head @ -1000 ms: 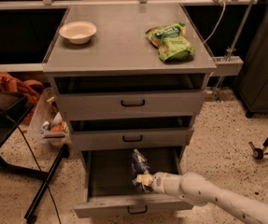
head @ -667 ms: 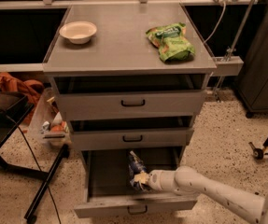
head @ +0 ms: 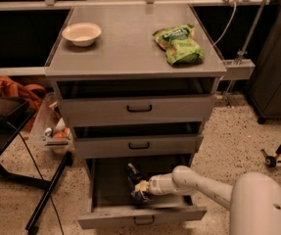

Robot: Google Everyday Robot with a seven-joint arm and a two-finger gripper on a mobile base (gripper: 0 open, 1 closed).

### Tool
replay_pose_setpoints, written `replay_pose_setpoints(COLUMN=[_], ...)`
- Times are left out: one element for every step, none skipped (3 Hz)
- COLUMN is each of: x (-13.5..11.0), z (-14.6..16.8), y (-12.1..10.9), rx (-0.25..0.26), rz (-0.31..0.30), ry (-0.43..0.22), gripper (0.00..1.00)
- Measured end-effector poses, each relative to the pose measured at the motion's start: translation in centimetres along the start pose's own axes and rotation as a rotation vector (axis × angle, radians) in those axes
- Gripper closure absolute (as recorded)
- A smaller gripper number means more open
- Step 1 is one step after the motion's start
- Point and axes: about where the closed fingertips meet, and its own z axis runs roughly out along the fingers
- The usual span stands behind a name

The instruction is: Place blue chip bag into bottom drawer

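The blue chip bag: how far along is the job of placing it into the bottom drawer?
Done: the bottom drawer stands pulled open, and the blue chip bag is down inside it. In hand: the gripper, reaching in from the right, is closed on the bag. Left: to let go of the bag and to draw the arm out of the drawer.

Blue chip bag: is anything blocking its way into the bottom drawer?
Nothing visible does. The bottom drawer is open, and the blue chip bag, held by the gripper, is already inside it, with no other item seen on the drawer floor.
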Motion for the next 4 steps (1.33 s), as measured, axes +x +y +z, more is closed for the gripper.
replay_pose_setpoints(x=[-0.4,-0.4,-0.1,0.5], z=[2.7,5.0,6.6,7.6], y=[-1.7,-3.7,-5.2,-6.4], rx=[0.008,0.018,0.024,0.039], rz=[0.007,0.019,0.028,0.038], ry=[0.039,0.062,0.09,0.119], gripper=[1.0,0.82,0.59,0.36])
